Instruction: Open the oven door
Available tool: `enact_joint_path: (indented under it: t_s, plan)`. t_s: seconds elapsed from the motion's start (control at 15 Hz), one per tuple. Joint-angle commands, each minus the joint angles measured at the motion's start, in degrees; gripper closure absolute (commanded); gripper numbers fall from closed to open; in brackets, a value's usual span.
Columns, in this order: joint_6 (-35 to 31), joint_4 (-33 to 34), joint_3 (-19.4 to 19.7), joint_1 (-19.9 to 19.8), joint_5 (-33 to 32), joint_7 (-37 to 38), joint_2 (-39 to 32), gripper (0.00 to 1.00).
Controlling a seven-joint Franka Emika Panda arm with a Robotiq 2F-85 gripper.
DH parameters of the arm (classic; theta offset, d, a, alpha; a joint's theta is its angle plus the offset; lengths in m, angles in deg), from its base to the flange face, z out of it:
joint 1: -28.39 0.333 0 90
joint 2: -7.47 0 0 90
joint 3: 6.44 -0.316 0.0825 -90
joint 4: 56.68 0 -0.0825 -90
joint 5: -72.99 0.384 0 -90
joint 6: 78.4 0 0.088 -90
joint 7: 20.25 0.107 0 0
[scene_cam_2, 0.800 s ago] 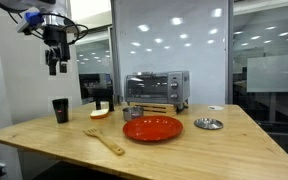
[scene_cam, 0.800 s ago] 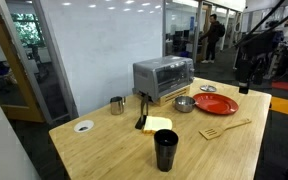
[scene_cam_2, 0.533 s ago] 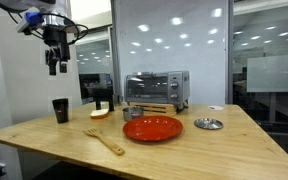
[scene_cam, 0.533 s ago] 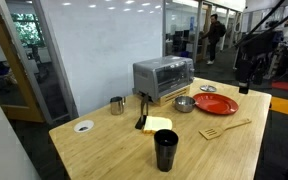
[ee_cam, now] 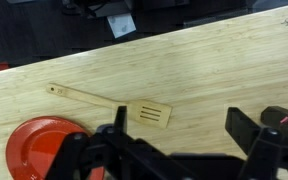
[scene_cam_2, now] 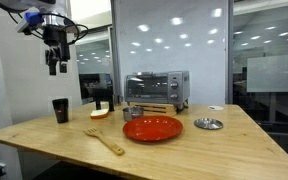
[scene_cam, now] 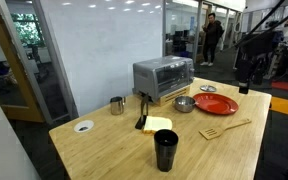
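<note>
The oven door [scene_cam: 173, 76] stands closed; the gripper [scene_cam: 244, 76] hangs well apart.

In an exterior view the toaster oven [scene_cam: 162, 78] stands at the far side of the table [scene_cam: 104, 150], its oven door [scene_cam: 172, 76] facing the bowl [scene_cam: 184, 104]. The cup [scene_cam: 117, 105] sits to its left. The plate [scene_cam: 216, 104] lies right of the bowl, with the spatula [scene_cam: 224, 129] nearer still. The tumbler [scene_cam: 165, 150] stands nearest of all. The gripper [scene_cam: 242, 74] hangs well apart, above the table's right end.

My gripper [scene_cam_2: 54, 70] hangs in open air high above the counter [scene_cam_2: 234, 135], while the red plate [scene_cam_2: 152, 128], steel bowl [scene_cam: 184, 104] and wooden spatula [scene_cam_2: 104, 140] crowd the surface before the oven door [scene_cam_2: 154, 90].
</note>
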Motion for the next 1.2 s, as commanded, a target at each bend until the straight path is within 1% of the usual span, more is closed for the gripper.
enact_joint_path:
  t_s: [0.0,0.13,0.27,0.67,0.73,0.93,1.0,1.07,1.13]
  plan:
    - [0.1,0.1,0.4,0.5,-0.2,0.1,0.0,0.0]
    - [-0.6,0.1,1.4,0.2,-2.0,-1.9,0.0,0.0]
    - [-0.9,0.1,2.5,-0.1,-2.4,-3.3,-0.1,0.0]
    - [-1.0,0.1,2.7,-0.1,-2.4,-3.6,-0.1,0.0]
    - [-1.8,-0.2,2.9,-0.1,-1.8,-3.3,0.0,0.0]
    - [-3.7,1.3,3.0,-1.9,-2.1,2.7,-1.6,0.0]
    - [-5.0,2.2,3.5,-2.1,-2.2,2.6,-2.1,0.0]
    - [-7.8,2.5,4.1,-2.2,-3.2,0.3,-2.2,0.0]
    - [-8.9,3.4,4.9,-1.6,-3.5,-3.8,-2.8,0.0]
